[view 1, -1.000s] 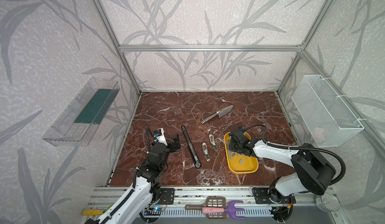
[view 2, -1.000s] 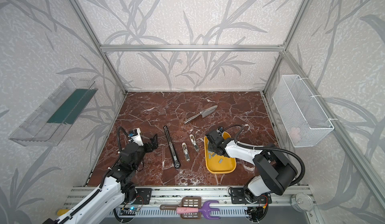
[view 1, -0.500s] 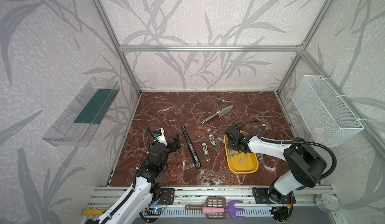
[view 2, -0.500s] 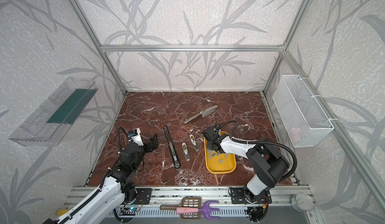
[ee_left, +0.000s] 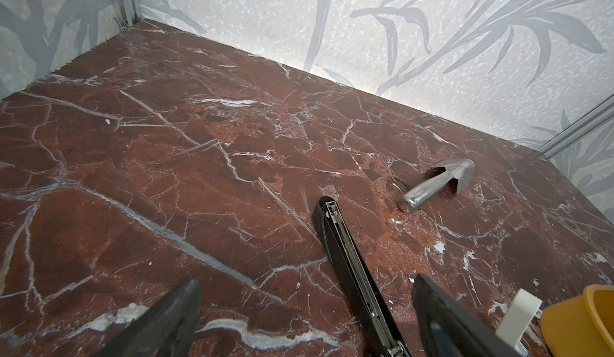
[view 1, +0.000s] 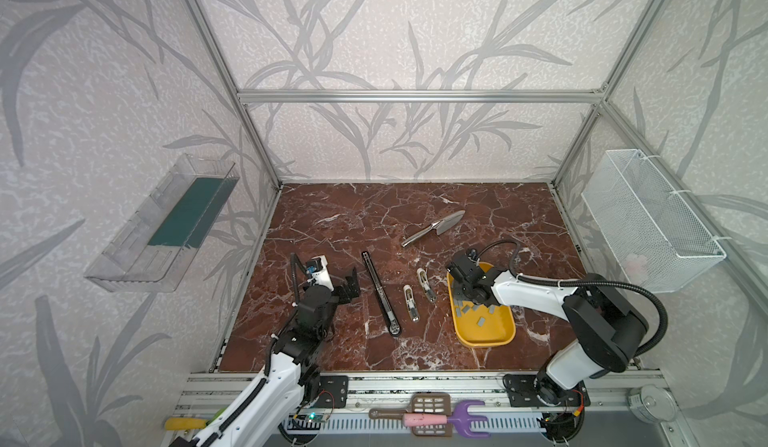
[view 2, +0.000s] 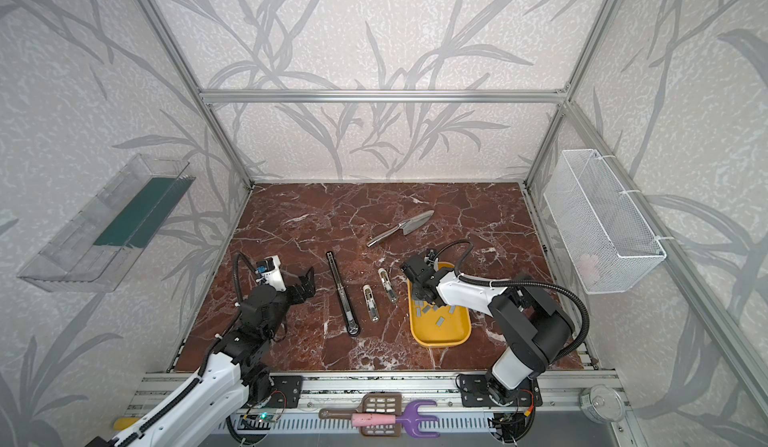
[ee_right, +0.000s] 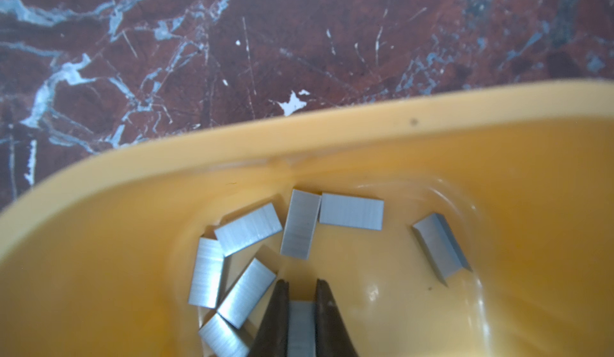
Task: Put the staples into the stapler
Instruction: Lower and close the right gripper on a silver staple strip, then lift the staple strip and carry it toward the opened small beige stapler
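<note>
Both top views look down from the front — wrist cameras close, sharing the yellow tray (ee_left: pixel 579 322) (ee_right: pixel 332 129).

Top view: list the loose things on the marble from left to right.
Long black stapler → small white stapler → second small white stapler → yellow tray. The trowel behind overlaps several of them, so it is left out.
</note>
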You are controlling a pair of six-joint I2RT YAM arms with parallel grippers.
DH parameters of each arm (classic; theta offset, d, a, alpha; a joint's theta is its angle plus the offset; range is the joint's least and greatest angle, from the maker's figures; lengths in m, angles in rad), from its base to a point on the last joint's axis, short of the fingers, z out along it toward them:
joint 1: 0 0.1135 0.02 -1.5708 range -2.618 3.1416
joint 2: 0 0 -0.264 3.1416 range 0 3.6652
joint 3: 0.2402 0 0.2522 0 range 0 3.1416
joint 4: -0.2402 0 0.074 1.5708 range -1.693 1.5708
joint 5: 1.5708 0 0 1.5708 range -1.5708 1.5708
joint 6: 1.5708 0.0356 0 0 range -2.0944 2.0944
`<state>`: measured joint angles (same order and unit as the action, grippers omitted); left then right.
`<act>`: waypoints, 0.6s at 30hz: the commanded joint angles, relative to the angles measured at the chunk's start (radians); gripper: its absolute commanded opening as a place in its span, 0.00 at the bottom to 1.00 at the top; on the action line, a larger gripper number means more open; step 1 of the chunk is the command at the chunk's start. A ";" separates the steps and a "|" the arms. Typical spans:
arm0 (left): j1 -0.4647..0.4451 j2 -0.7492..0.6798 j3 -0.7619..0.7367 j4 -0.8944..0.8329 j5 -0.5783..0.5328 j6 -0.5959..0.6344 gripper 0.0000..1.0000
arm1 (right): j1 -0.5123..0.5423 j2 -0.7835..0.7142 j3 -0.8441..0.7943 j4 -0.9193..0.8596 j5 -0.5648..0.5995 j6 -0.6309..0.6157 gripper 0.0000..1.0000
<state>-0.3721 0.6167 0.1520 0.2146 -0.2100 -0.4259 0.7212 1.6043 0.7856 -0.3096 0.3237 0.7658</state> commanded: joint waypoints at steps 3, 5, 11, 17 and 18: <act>-0.001 -0.011 -0.012 0.014 0.000 0.006 0.99 | 0.006 0.028 0.001 -0.073 0.003 -0.005 0.10; 0.000 -0.011 -0.012 0.017 0.000 0.006 0.99 | 0.006 0.017 0.008 -0.083 0.013 -0.011 0.10; -0.001 0.009 -0.010 0.030 0.016 0.004 0.99 | 0.012 -0.132 -0.010 -0.092 0.043 -0.040 0.09; 0.000 0.058 0.006 0.032 0.026 -0.002 0.99 | 0.024 -0.348 -0.065 -0.072 0.042 -0.095 0.10; -0.001 0.070 0.009 0.033 0.027 -0.001 0.99 | 0.029 -0.386 -0.072 -0.066 0.036 -0.112 0.10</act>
<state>-0.3721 0.6674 0.1520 0.2226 -0.1947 -0.4267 0.7403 1.2884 0.7364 -0.3676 0.3408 0.6998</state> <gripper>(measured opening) 0.992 0.138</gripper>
